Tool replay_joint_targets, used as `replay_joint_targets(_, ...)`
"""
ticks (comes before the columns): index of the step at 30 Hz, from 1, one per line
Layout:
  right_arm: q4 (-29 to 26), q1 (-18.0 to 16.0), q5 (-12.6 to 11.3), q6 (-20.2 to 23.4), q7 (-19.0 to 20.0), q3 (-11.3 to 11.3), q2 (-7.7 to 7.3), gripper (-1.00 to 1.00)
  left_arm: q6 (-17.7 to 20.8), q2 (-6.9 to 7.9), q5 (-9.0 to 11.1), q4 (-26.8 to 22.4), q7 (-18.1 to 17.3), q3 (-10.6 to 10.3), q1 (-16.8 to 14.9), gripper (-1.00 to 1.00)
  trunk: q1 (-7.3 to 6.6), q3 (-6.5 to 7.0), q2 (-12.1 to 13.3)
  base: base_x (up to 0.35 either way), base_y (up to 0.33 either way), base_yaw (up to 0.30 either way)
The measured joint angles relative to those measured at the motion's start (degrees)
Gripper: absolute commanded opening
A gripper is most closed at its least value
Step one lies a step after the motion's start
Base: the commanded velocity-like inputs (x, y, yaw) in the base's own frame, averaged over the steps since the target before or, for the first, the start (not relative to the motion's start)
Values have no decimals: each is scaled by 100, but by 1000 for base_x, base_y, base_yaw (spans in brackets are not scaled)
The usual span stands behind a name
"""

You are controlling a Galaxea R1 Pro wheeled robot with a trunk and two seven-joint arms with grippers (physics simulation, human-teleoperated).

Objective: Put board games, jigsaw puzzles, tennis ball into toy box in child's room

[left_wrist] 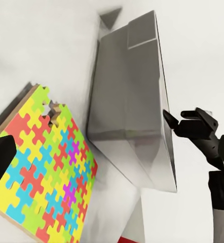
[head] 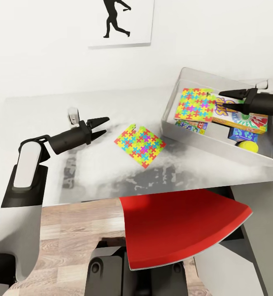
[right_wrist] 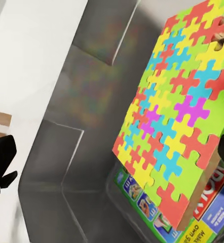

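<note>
The toy box [head: 202, 137] holds one puzzle [head: 195, 104], the Skip-Bo box [head: 241, 117], the Monopoly box [head: 192, 125], the blue box [head: 243, 134] and the ball [head: 247, 145]. A second puzzle [head: 139, 144] lies on the table [head: 37, 111] beside the box, evidently the last toy left. The left gripper [head: 103, 126], spread and empty, points toward it; the right gripper [head: 224, 101], spread, hovers over the box.

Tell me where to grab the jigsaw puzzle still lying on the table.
Take the thin multicoloured jigsaw puzzle square by its near-left edge, coming from the open left end effector side. It lies flat on the pale grey-white table, so probably only the edge, perhaps slid to the table rim, offers purchase.
</note>
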Motion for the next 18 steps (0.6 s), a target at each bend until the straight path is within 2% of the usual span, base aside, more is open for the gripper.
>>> replay_joint_targets(10, -129, 7, -9, 0, -389, 20, 2, 100, -1, -6, 2, -4, -1, 0, 3, 100, 0, 0, 0, 0, 0, 0)
replay_joint_targets(18, -219, 11, -6, -1, -505, 14, 4, 100, -1, -1, 2, -4, -6, 0, 10, 100, 0, 0, 0, 0, 0, 0)
